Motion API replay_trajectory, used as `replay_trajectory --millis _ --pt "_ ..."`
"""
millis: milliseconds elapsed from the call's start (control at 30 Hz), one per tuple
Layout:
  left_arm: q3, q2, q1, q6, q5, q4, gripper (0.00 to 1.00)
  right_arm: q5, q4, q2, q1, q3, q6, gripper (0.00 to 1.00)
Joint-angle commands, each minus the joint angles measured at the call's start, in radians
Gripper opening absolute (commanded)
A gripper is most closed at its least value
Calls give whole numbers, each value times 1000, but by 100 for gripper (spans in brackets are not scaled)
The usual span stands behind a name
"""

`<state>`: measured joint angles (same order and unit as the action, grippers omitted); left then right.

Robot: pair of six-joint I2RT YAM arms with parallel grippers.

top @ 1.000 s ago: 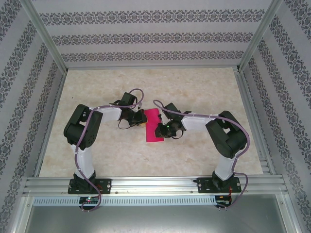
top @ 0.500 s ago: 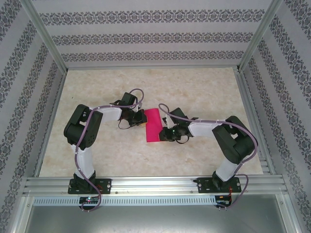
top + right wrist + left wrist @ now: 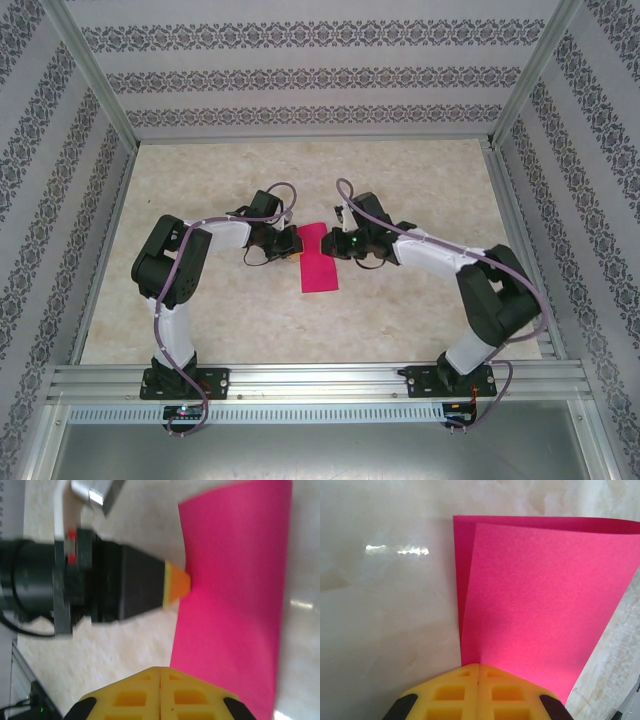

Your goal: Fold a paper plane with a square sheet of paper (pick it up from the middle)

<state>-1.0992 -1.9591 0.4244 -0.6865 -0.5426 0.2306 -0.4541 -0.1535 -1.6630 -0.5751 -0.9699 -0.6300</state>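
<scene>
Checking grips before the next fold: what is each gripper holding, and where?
The left gripper pinches the folded pink sheet at its left edge. The right gripper is shut above the opposite edge; it holds nothing.

paper (image 3: 540, 605) cut off at the right edge in left wrist view, left gripper (image 3: 176, 584) kinda blurry in right wrist view

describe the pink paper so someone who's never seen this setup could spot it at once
On the pale marbled table, look to the middle. The paper lies between the left gripper and the right gripper, which reach in from either side. It is the only bright pink thing there, a tall strip folded double.
</scene>
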Motion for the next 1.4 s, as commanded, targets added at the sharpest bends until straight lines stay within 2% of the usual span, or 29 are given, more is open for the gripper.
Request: replay_trajectory --millis 0,167,467,633,767,900,1000,1367 --pt "44 -93 22 19 149 148 0 37 93 -109 3 -36 -84 3" --pt "34 -98 21 19 160 177 0 51 140 -204 6 -59 -118 0" --pt "25 -104 21 13 190 222 0 93 224 -263 50 14 -153 0" --pt "22 -113 22 20 215 256 0 89 247 -251 94 98 -142 0" --pt "22 -118 22 22 210 256 0 90 228 -184 114 118 -128 0" --pt "18 -114 22 22 206 257 0 83 201 -102 102 79 -120 0" --pt "15 -112 23 26 205 260 0 84 167 -100 73 23 -103 0" --pt "13 -114 24 30 203 267 0 74 170 -331 45 -151 -118 0"
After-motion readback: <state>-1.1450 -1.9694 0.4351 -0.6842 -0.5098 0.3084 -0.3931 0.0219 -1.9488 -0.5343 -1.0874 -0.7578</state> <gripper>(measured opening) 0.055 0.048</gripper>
